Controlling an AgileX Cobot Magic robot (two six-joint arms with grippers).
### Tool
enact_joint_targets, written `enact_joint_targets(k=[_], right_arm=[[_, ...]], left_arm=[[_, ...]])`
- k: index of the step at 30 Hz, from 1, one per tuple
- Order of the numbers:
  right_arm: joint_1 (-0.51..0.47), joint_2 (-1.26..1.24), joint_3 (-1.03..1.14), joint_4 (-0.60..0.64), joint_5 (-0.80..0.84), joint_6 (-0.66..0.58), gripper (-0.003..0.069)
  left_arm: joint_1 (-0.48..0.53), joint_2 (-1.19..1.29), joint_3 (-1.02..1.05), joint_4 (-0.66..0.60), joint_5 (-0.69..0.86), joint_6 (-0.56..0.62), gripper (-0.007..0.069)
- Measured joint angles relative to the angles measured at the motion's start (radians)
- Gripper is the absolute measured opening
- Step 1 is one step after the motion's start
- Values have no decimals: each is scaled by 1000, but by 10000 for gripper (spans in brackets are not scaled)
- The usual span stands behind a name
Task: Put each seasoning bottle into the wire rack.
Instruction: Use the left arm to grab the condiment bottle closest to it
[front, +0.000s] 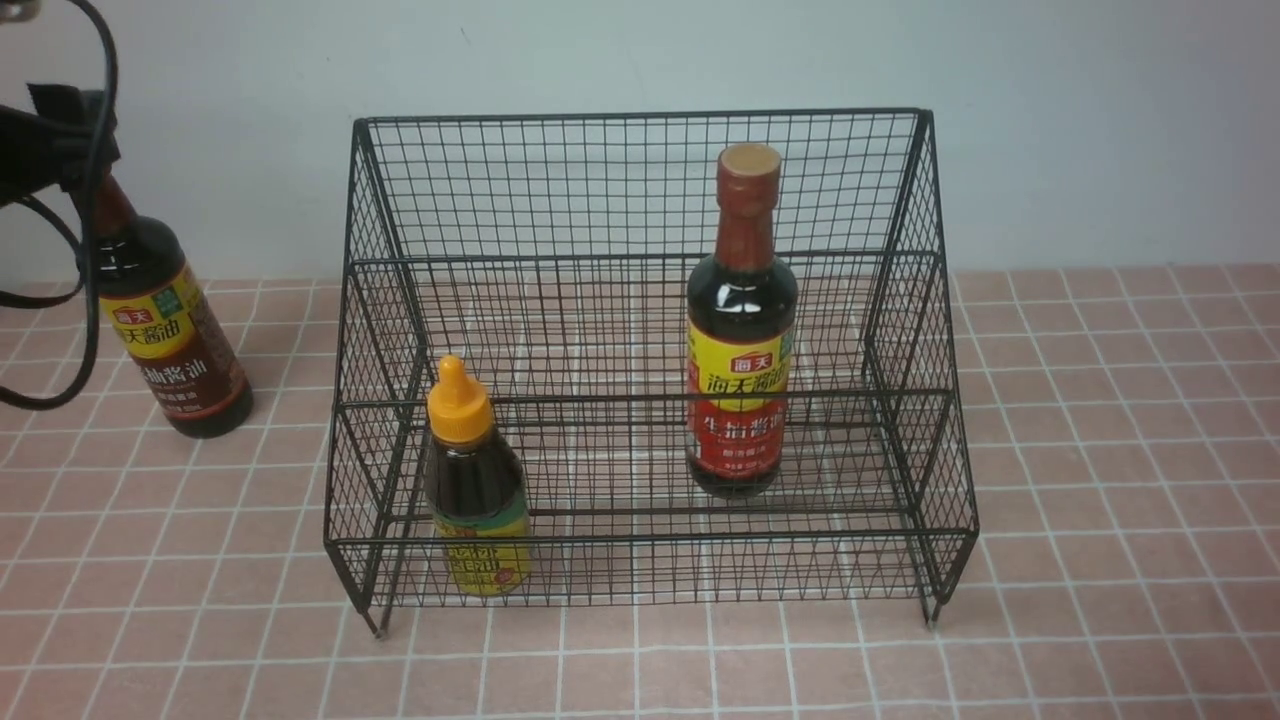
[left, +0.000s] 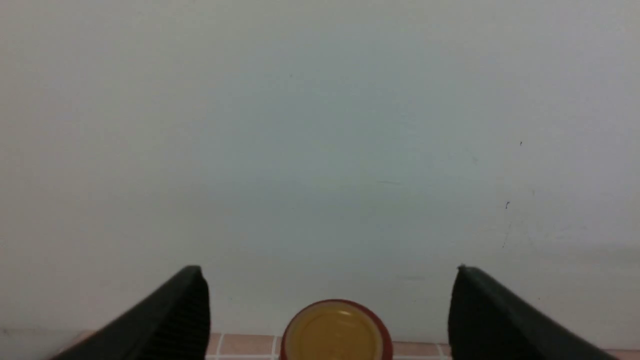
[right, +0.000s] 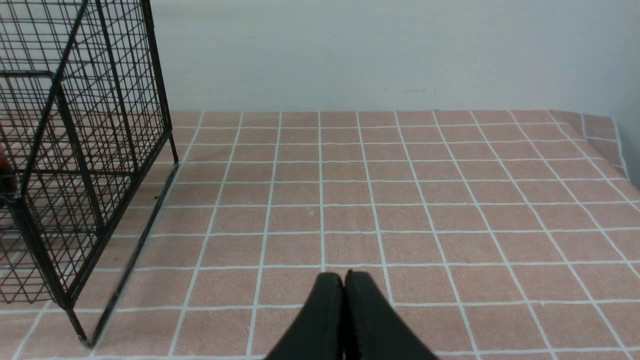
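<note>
Outside bottle on the worktop, left of the rack; left tool spread about its neck.
See the tall bottle (front: 190, 330) on the worktop (front: 1100, 450), beside the wire rack (front: 650, 538), with the short bottle (front: 478, 545) and other tall bottle (front: 742, 300) inside. Could tip or slip if clasped off-centre by the left tool (left: 330, 280); could catch a wire rim if carried too low. In the left wrist view, find the cap (left: 332, 332) between parted fingers, hidden in front; in front, find the label and body, missing there. Perhaps not quite touching, given the blur. Right tool (right: 343, 275) pressed together, visible only from its own wrist.
</note>
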Motion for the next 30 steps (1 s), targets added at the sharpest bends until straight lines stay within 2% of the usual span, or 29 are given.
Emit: enact_joint_targets(k=[21, 23, 24, 25, 27, 28, 30], right_arm=[[0, 0, 0, 0, 0, 0, -10], [0, 0, 0, 0, 0, 0, -10], [0, 0, 0, 0, 0, 0, -10], [0, 0, 0, 0, 0, 0, -10], [0, 0, 0, 0, 0, 0, -10], [0, 0, 0, 0, 0, 0, -10], [0, 0, 0, 0, 0, 0, -10]], left_arm=[[0, 117, -2, 0, -48, 20, 580], [0, 117, -3, 0, -66, 32, 540], [0, 117, -3, 0, -81, 47, 472], [0, 117, -3, 0, -81, 47, 472], [0, 118, -11, 0, -92, 67, 311], [0, 118, -16, 1, -94, 62, 260], [0, 122, -22, 8, -94, 59, 269]])
